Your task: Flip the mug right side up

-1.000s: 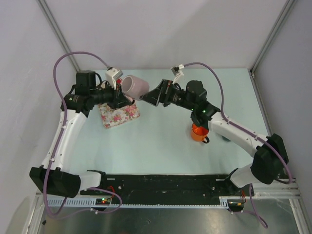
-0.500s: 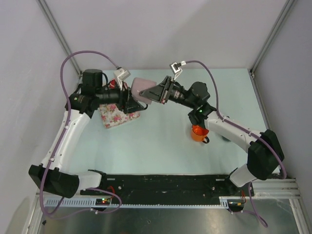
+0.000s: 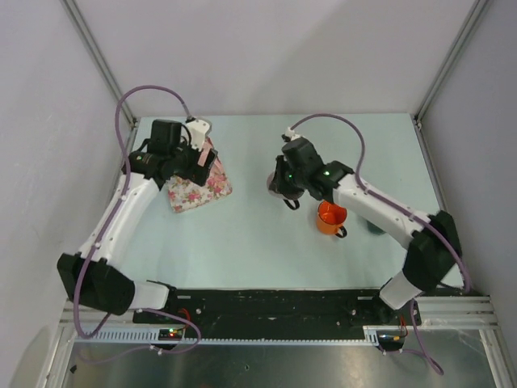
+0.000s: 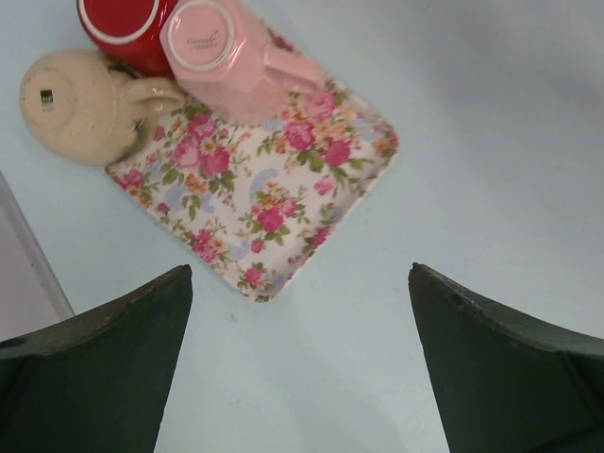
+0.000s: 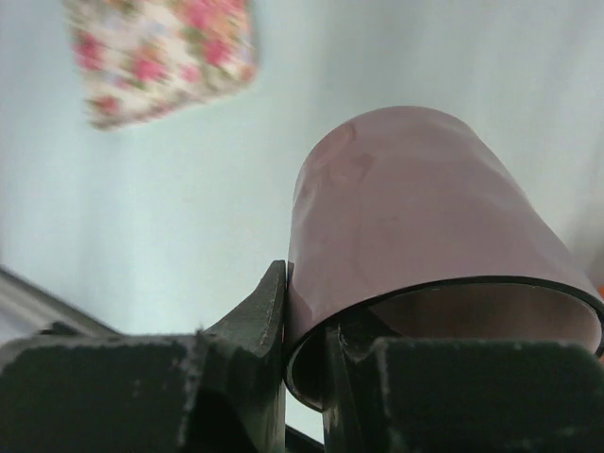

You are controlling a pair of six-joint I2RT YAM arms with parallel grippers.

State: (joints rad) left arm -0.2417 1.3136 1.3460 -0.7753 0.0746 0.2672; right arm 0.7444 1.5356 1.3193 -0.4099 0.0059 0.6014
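tray [image 4: 283,208]: table [image 3: 258,242] left, three cups [image 4: 212,42] at one end | mug [image 5: 415,208]: centre | lone cup [image 3: 329,218]: right of mug

R gripper [image 5: 307,311] on mauve mug [image 5: 415,208] rim; blurry floral tray [image 5: 160,57] (prob.) top-L.

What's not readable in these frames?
- Top view: right arm covers mauve mug; tilt unclear.
- Right wrist view: mug's base hidden behind its own wall.
- Left wrist view: red mug cut by top edge.
- Top view: left arm mostly hides pink mug by floral tray.
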